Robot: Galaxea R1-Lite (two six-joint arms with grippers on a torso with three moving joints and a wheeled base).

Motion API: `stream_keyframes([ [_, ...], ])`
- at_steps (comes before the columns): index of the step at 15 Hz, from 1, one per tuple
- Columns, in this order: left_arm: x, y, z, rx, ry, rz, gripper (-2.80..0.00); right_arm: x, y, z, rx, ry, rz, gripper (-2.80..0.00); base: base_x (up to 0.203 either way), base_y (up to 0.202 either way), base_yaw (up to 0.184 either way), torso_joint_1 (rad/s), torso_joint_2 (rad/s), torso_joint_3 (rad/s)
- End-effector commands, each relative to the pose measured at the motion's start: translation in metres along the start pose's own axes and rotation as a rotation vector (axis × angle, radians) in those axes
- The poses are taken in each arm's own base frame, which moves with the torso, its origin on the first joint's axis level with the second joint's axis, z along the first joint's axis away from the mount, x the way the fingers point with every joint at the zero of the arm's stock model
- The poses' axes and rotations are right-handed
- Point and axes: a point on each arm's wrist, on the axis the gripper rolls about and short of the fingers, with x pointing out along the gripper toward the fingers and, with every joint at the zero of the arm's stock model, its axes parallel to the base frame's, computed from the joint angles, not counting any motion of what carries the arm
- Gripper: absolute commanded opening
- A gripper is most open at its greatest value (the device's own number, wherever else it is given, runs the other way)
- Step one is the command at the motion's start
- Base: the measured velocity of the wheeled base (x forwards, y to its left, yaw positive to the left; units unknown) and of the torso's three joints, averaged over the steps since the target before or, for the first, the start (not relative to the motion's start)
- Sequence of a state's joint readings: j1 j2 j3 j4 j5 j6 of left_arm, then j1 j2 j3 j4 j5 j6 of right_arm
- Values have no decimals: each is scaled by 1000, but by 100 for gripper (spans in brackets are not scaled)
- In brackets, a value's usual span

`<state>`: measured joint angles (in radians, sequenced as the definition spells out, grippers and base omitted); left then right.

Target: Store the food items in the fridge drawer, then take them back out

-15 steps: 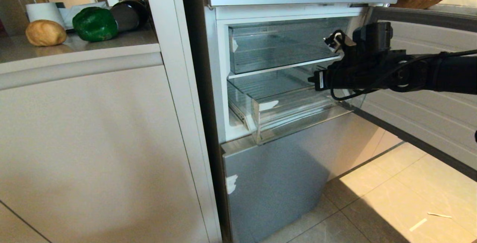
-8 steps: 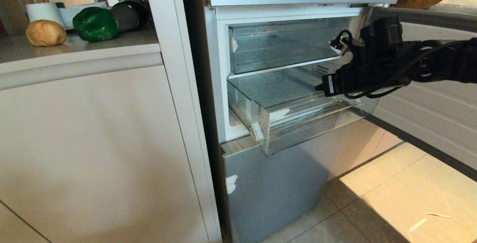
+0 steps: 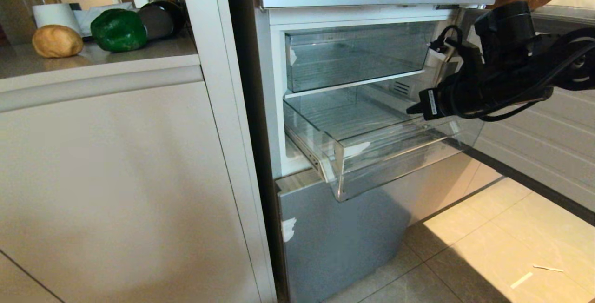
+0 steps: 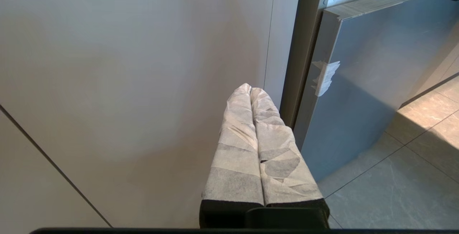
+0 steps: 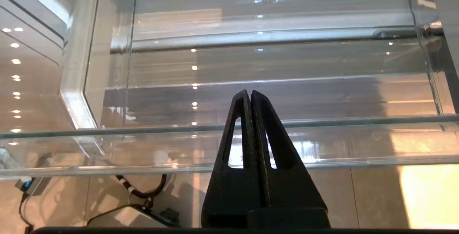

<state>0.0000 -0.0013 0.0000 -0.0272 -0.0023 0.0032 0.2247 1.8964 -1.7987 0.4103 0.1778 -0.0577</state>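
The food items lie on the counter at the upper left: a golden-brown lump (image 3: 57,41) and, beside it, a glossy green pepper (image 3: 119,29). Inside the fridge the lower clear fridge drawer (image 3: 395,168) is pulled well out and is empty. My right gripper (image 3: 411,109) is shut and empty, hovering over the drawer's right side. In the right wrist view its black fingers (image 5: 250,93) reach across the drawer's clear front wall (image 5: 143,130); I cannot tell if they touch it. My left gripper (image 4: 250,88), wrapped in white, is shut and parked low by the cabinet panel.
The upper clear drawer (image 3: 353,54) stays pushed in. The fridge's middle door (image 3: 534,149) stands swung open at the right, behind my right arm. The lowest front (image 3: 344,233) is closed. A white cup (image 3: 56,15) and a dark cylinder (image 3: 160,17) share the counter.
The lower clear drawer has slid farther out of the fridge. My right gripper has moved to the right and outward along with it, still shut.
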Motion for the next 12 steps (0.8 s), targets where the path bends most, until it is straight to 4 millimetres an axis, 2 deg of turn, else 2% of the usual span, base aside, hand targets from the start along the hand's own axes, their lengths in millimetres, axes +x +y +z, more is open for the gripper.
stream_keyframes([
  [1,1,0,-3,0,10,-1,-280,10,-2,-1,0,-9,0,-280,0,0,0,0,0,0],
  [4,1,0,-3,0,10,1,-280,23,-7,-4,1,-16,-8,-280,0,0,0,0,0,0],
  [6,1,0,-3,0,10,-1,-280,24,-8,-8,8,-1,-13,-280,0,0,0,0,0,0],
  [12,1,0,-3,0,10,-1,-280,-2,-3,-28,12,59,-34,-280,0,0,0,0,0,0],
])
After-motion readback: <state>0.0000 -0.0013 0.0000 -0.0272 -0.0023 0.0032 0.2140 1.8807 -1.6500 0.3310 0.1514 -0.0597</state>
